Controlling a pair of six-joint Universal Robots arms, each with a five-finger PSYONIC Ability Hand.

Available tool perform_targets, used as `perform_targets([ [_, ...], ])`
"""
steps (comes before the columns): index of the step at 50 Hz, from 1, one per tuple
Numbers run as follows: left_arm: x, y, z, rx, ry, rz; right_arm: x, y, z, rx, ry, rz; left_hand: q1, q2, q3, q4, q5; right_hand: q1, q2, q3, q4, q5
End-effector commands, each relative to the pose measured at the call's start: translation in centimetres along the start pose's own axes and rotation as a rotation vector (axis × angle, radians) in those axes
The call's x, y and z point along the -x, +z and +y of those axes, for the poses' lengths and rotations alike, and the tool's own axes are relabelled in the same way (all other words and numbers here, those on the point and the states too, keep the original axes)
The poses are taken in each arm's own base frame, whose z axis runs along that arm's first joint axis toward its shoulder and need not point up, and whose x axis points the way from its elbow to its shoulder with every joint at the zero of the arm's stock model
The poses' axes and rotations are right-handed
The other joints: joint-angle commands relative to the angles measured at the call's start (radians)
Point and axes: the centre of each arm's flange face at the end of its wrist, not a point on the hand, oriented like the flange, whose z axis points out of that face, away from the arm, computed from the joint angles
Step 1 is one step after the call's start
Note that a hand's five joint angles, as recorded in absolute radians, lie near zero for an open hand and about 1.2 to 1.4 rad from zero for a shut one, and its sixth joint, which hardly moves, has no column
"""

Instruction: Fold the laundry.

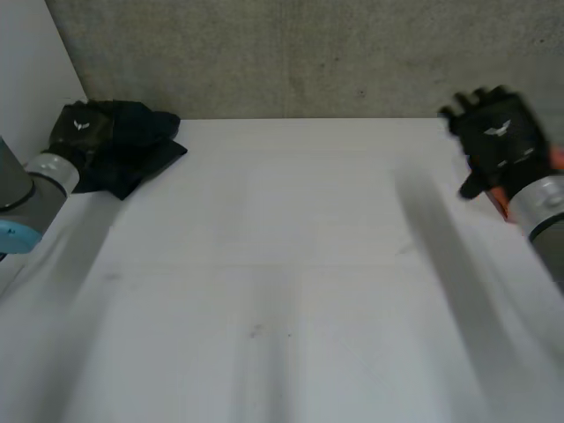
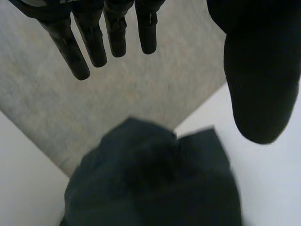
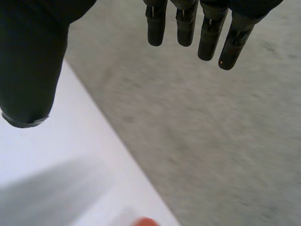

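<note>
Nearest lies the bare white tabletop [image 1: 282,335], flanked by the left arm [image 1: 26,189] and the right arm [image 1: 546,220].

Farther back, at the far left corner, sits the task's thing: a dark garment [image 1: 141,145], bunched into a compact heap. It has no clear long axis, though its loose edge spreads from the corner toward the middle of the tabletop.

The left robot hand [image 1: 81,130] is right at this heap, on its corner side. The right robot hand [image 1: 500,141] is at the far right edge, well apart from the garment, with the whole width of the tabletop between them. The left arm is therefore judged far the nearer for a first grasp. A concrete wall [image 1: 308,53] closes the scene behind.

In the left wrist view, the left robot hand's fingers [image 2: 96,42] are straight and spread, and they hold nothing. The dark garment [image 2: 155,183] lies under the palm, clear of the fingertips. The head view cannot settle this, since hand and cloth overlap there. Whether the palm touches the cloth cannot be told.

In the right wrist view, the right robot hand's fingers [image 3: 209,37] are likewise extended and empty. They reach past the tabletop's edge over grey concrete.

Since the garment is still bunched, folding is judged not yet begun. The coming move likely calls for the left fingers to go down onto the heap and draw it toward the open middle.
</note>
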Motion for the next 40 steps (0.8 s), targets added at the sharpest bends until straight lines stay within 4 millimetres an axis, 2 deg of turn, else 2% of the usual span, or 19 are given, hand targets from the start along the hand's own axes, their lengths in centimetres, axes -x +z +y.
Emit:
perform_targets([
  [1, 0.0, 1.9, 5.3, 0.029, 0.131, 0.022, 4.1, -2.2, 1.1, 0.086, 0.035, -0.128, -0.017, -0.005, -0.004, -0.001, 0.006, -0.026, -0.045, -0.039, -0.061, -0.063],
  [7, 0.8, 2.8, 6.6, 0.017, 0.155, 0.003, 4.7, -2.8, 1.9, 0.132, 0.049, -0.157, 0.045, 0.057, 0.057, 0.061, 0.068, -0.026, -0.045, -0.039, -0.061, -0.063],
  [12, 0.7, 3.3, 7.2, 0.005, 0.163, 0.007, 4.8, -3.1, 2.2, 0.147, 0.053, -0.161, 0.101, 0.113, 0.113, 0.117, 0.124, -0.026, -0.045, -0.039, -0.061, -0.063],
  [20, 0.1, 4.0, 9.0, -0.01, 0.197, 0.03, 4.9, -3.9, 2.3, 0.159, 0.054, -0.162, 0.139, 0.151, 0.151, 0.155, 0.162, -0.026, -0.045, -0.039, -0.061, -0.063],
  [27, -0.8, 4.1, 10.1, -0.028, 0.237, 0.08, 4.8, -4.5, 2.0, 0.159, 0.053, -0.16, 0.268, 0.28, 0.28, 0.284, 0.291, -0.026, -0.045, -0.039, -0.061, -0.063],
  [32, -1.0, 4.3, 10.6, -0.032, 0.25, 0.084, 4.9, -5.0, 1.9, 0.161, 0.053, -0.161, 0.529, 0.541, 0.541, 0.545, 0.552, -0.026, -0.045, -0.039, -0.061, -0.063],
  [33, -1.0, 4.3, 10.7, -0.032, 0.255, 0.083, 4.9, -5.1, 1.9, 0.161, 0.053, -0.161, 0.678, 0.69, 0.69, 0.694, 0.701, -0.026, -0.045, -0.039, -0.061, -0.063],
  [40, -1.1, 4.3, 10.9, -0.036, 0.334, 0.08, 4.6, -5.3, 2.3, 0.172, 0.036, -0.155, 1.107, 1.119, 1.119, 1.123, 1.13, -0.026, -0.045, -0.039, -0.061, -0.063],
])
